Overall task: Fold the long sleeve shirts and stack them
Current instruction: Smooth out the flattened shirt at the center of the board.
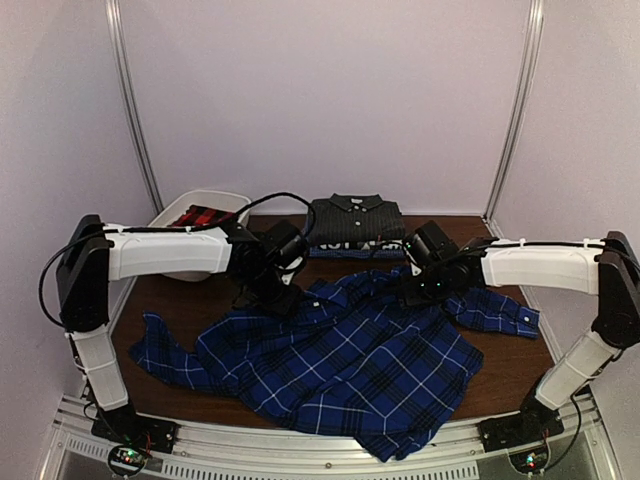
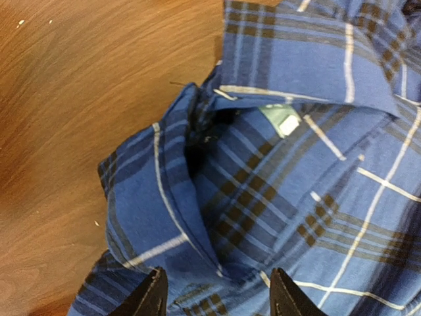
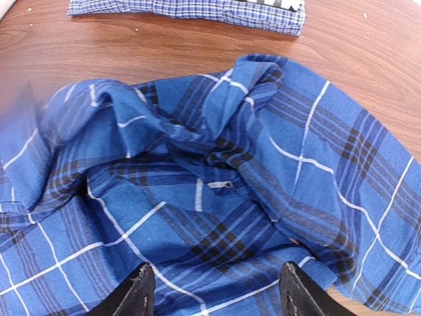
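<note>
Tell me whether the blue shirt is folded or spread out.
Spread out, unfolded: the blue shirt lies rumpled across the table, one sleeve out to each side.

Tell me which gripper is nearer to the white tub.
Left. The left gripper hangs over the collar of the blue shirt, a little right of the tub; the right gripper is farther right, over the same shirt.

Left arm and right arm: white link shells, black joints, black cable along each. Left gripper, right gripper: black fingers.
</note>
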Controlling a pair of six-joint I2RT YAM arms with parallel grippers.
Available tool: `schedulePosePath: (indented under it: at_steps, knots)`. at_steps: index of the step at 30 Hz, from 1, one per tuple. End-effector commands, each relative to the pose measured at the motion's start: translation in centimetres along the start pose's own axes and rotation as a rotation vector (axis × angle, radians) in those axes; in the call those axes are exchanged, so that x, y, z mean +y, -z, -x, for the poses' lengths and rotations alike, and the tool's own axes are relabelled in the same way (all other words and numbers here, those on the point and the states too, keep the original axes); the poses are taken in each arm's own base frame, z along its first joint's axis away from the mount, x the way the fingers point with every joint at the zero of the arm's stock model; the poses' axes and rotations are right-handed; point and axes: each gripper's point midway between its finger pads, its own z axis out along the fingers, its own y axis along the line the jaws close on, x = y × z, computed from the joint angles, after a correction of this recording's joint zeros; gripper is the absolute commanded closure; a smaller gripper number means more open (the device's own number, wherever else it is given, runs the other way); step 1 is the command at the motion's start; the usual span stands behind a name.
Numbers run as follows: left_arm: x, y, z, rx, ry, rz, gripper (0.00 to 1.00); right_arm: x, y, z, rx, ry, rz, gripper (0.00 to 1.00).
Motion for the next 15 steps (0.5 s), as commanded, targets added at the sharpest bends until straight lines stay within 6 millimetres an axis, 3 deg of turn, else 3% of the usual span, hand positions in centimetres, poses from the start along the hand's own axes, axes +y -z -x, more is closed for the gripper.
schedulePosePath:
  at_steps: [1,6,11,15]
  knots:
    - [1.2,-0.6,1.0,-0.004,-0.023,0.068,0.46,1.3,0.5,1.2,-0.047,-0.01,0.012,0.34]
    - [1.2,-1.5,1.2,0.018,-0.042,0.077,0.55,1.9,0.4,1.1,-0.046,-0.002,0.015,0.34]
    - [2.5,-1.4,2.0,0.003,0.001,0.085,0.84,2.6,0.4,1.2,-0.052,0.006,0.029,0.37]
    - [4.2,-1.0,3.5,-0.029,0.075,0.033,0.98,3.6,0.1,1.0,-0.044,0.027,0.047,0.41]
